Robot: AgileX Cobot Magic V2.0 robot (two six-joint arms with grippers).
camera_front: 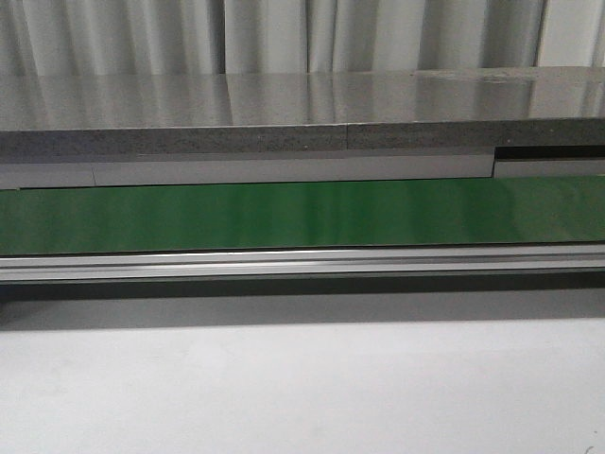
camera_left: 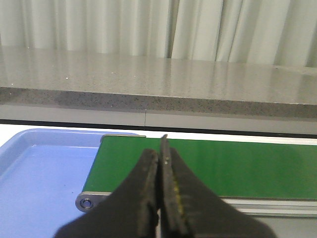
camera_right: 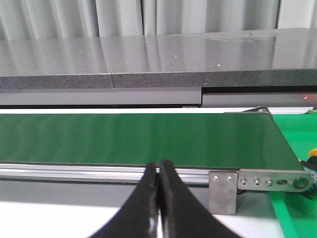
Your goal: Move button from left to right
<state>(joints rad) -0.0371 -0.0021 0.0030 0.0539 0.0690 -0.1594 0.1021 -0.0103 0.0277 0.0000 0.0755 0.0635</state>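
Both grippers are matte black with broad, tapering fingers. The left gripper [camera_left: 159, 163] shows yellowish smears along its inner pads; the right gripper [camera_right: 158, 171] looks plain black.

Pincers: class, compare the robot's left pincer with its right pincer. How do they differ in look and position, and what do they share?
The left pincer shows yellowish marks along its inner edges; the right pincer looks plain black. The left pincer is near the belt end beside a blue tray; the right pincer is near the end with a metal bracket. Both are dark, shut and empty.
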